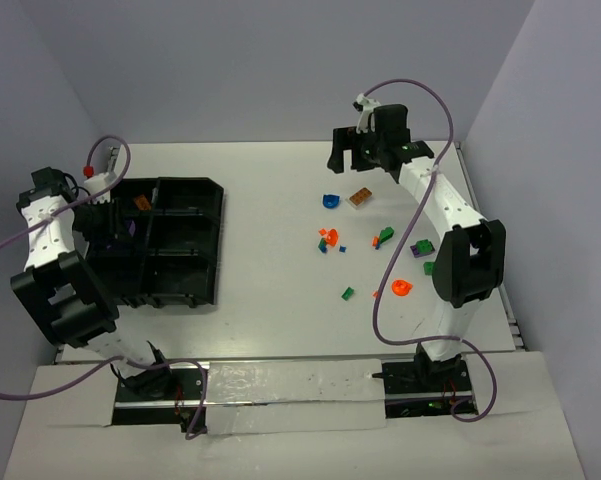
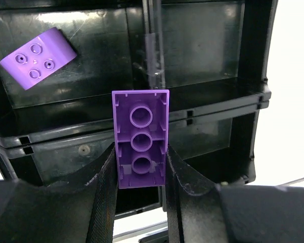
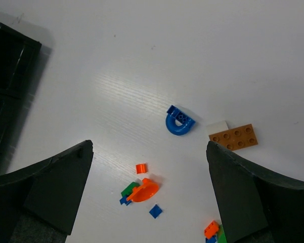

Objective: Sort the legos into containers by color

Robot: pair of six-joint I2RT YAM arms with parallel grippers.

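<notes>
Over the left edge of the bench, the left gripper [image 2: 140, 158] is clamped on a purple brick [image 2: 141, 144]. Its hollow underside faces the wrist camera, and the fingers [image 2: 105, 187] press its two long sides. It hangs above the black tray [image 2: 212, 101], where a rounded purple piece [image 2: 39, 57] lies in a compartment up and to the left in that view. That looks like the target.

The brick should be light, rigid and slick-walled, so a square pinch on flat parallel sides seems right. A skewed grip could let it squirt out.

Toward the far right corner, the right gripper [image 3: 149, 152] hovers with its jaws spread wide and nothing between them. Below it on the bench lie a blue arch [image 3: 179, 123] and a brown plate [image 3: 236, 137]. The other loose legos [image 1: 380, 240] are scattered along the right side.
</notes>
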